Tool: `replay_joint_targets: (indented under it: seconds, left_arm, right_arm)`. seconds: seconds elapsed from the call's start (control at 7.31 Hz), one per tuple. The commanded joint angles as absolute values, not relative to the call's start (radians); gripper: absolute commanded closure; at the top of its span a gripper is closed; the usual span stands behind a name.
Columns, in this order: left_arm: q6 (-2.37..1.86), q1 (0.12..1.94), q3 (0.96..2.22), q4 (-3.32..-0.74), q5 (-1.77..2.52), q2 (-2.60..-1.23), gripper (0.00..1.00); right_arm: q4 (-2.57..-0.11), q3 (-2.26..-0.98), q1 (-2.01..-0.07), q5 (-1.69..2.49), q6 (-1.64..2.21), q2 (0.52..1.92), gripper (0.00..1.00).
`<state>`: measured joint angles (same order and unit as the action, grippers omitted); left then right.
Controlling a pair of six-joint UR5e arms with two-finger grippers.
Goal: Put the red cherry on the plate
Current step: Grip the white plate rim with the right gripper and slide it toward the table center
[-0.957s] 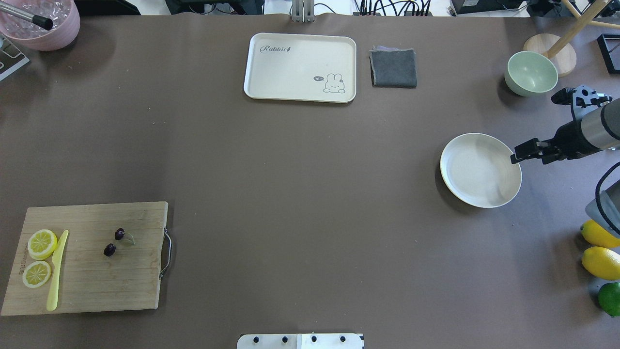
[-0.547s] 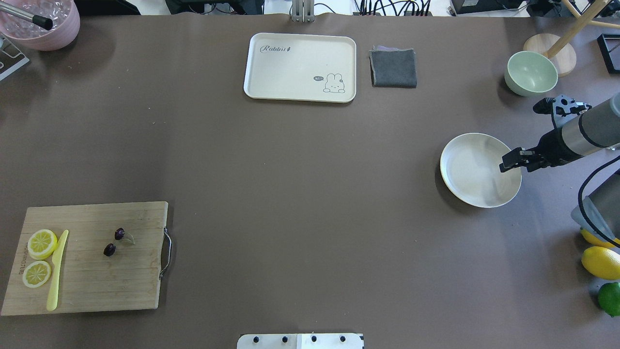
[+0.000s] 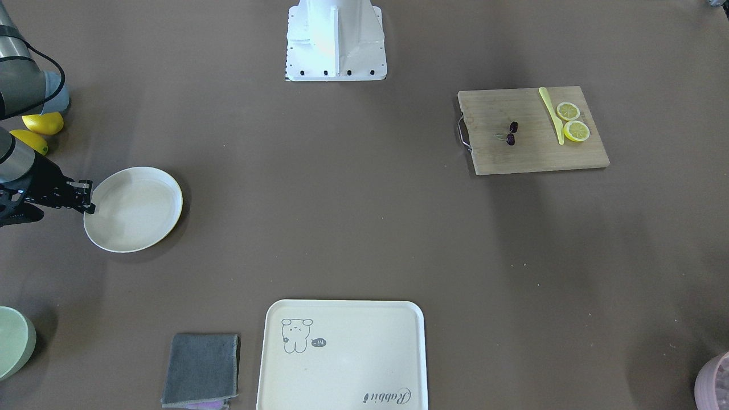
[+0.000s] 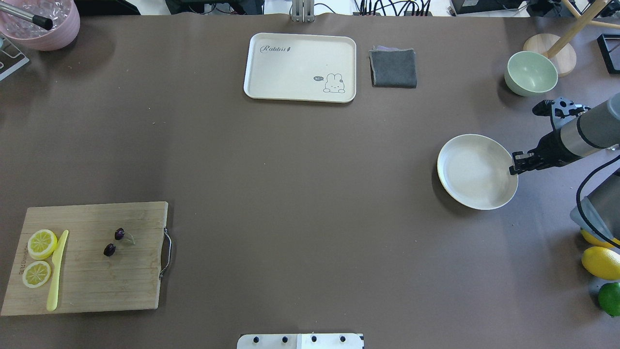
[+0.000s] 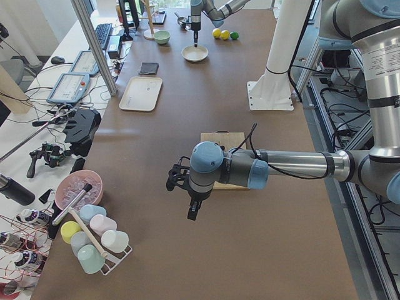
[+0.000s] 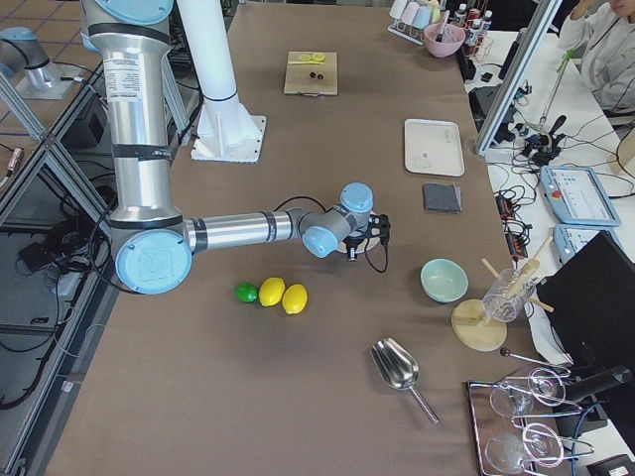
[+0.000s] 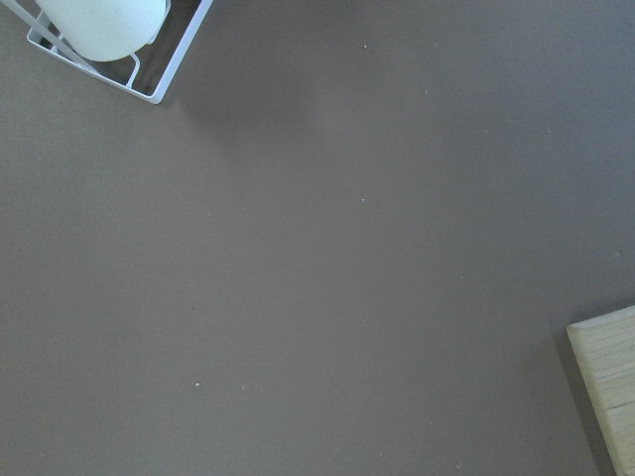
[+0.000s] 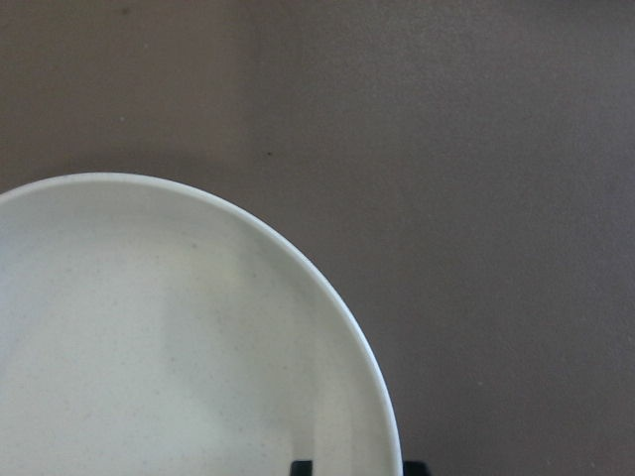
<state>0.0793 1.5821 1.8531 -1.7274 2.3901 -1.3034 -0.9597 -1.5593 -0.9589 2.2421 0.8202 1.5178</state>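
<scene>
The red cherry (image 4: 109, 250) is a dark maroon pair lying on the wooden cutting board (image 4: 97, 281) at the near left; it also shows in the front view (image 3: 511, 139). The cream plate (image 4: 472, 172) sits far to the right. My right gripper (image 4: 514, 164) is at the plate's right rim. In the right wrist view its fingertips (image 8: 302, 468) stand close together on either side of the plate rim (image 8: 382, 387), closing on it. My left gripper (image 5: 194, 212) hangs over bare table beside the board, and I cannot tell whether it is open.
Two lemon slices (image 4: 42, 242) and a yellow knife (image 4: 57, 271) share the board. A rabbit tray (image 4: 300, 65) and grey cloth (image 4: 393, 68) lie at the back. A green bowl (image 4: 531, 72) stands behind the plate, lemons and a lime (image 4: 608, 293) at the right edge.
The right gripper came down at the plate's right rim and began closing there. The plate slid slightly left. The cherry has not moved.
</scene>
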Motion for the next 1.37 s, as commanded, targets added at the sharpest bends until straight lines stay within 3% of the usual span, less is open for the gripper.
replay_joint_targets:
  seconds: [0.0, 0.55, 1.23]
  left_arm:
    - [-0.169, 1.547, 1.852, -1.843, 2.454, -1.304, 0.02]
    - [-0.762, 1.268, 1.859, -2.191, 2.380, -1.284, 0.03]
    - [-1.201, 0.697, 1.963, -2.304, 1.961, -1.295, 0.07]
  right_arm:
    - [-0.962, -1.568, -0.959, 2.316, 0.924, 1.447, 1.00]
    - [-0.960, -1.736, -0.727, 2.227, 1.418, 1.301, 1.00]
    - [-0.969, -1.743, -0.396, 1.908, 1.586, 1.191, 1.00]
